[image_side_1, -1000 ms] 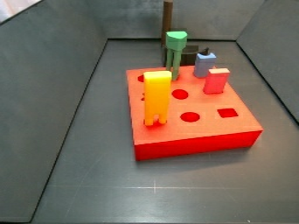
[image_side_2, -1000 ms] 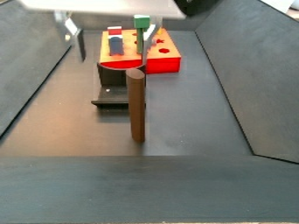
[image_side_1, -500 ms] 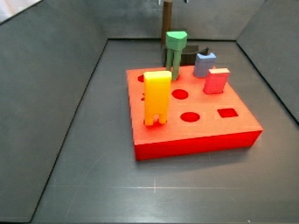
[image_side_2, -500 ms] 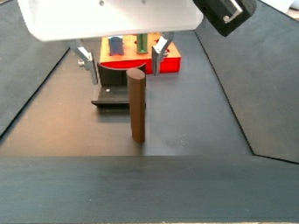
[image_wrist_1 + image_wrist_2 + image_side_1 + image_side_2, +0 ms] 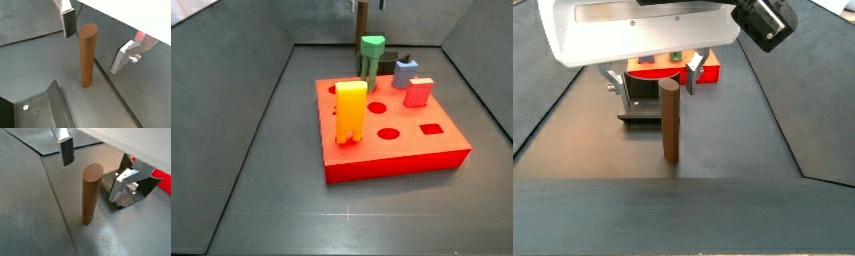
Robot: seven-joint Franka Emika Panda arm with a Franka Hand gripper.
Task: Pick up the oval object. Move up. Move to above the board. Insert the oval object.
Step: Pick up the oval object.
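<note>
The oval object (image 5: 671, 120) is a tall, slim dark-brown peg standing upright on the grey floor. It shows in both wrist views (image 5: 87, 55) (image 5: 91, 193) and at the far back in a side view (image 5: 362, 25). My gripper (image 5: 653, 80) is open, just above the peg, with a finger (image 5: 67, 22) on one side and a finger (image 5: 127, 55) on the other, neither touching it. It also shows in a wrist view (image 5: 97, 170). The board (image 5: 398, 155) is a thick red block with holes, standing apart from the peg.
On the board stand a yellow-orange peg (image 5: 349, 112), a green peg (image 5: 372, 55), a pink-red peg (image 5: 418, 92) and a grey-blue peg (image 5: 405, 72). The fixture (image 5: 640, 105) stands on the floor between the oval object and the board, also in wrist views (image 5: 33, 107) (image 5: 127, 165). Sloped grey walls surround the floor.
My gripper has come down over the oval object, so its open fingers now flank the peg's top. The peg and the board have not moved.
</note>
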